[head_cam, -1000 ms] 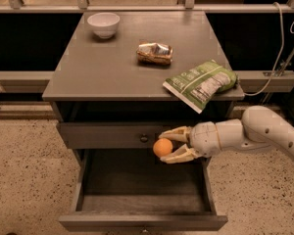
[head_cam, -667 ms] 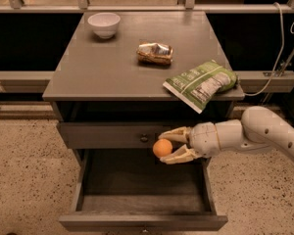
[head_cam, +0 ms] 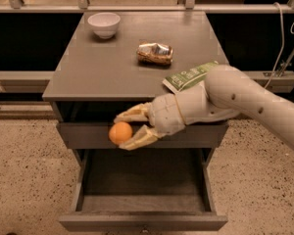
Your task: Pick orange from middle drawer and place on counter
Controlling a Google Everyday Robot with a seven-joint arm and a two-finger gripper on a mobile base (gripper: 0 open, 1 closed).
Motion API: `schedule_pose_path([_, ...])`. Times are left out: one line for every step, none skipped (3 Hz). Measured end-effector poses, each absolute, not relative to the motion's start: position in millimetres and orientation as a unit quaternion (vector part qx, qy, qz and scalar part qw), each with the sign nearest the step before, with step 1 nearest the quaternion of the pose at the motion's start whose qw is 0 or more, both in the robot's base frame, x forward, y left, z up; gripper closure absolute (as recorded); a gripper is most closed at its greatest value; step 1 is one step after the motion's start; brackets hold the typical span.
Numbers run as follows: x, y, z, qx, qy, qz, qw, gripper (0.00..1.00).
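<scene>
Gripper [head_cam: 120, 133] covers upper drawer front [head_cam: 83, 136] — arm [head_cam: 245, 97] covers packet [head_cam: 186, 76]

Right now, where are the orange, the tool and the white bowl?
orange [head_cam: 120, 132]: camera view, middle of the fruit.
tool [head_cam: 119, 134]: camera view, midway between fingertips, holding the orange above the middle drawer [head_cam: 142, 185].
white bowl [head_cam: 104, 26]: camera view, outer wall.

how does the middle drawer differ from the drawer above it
The middle drawer is pulled out, its floor showing; the upper drawer is shut, only its front panel showing. The gripper holds the orange before the upper drawer's front, above the middle drawer. Both are grey.
</scene>
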State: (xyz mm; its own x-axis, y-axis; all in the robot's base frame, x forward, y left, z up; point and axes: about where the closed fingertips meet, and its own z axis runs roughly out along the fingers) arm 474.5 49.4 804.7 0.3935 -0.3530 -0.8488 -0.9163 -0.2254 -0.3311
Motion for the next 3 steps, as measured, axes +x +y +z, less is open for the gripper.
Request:
schedule_pose_path([467.9, 94.0, 832.9, -0.738, 0.442, 0.3, 0.412, 1.0])
schedule_pose_path([469.4, 141.6, 854.7, -0.76, 0.441, 0.272, 0.393, 1.0])
schedule_pose_path([472.1, 164.2, 865.3, -0.769, 0.433, 0.265, 0.39, 1.0])
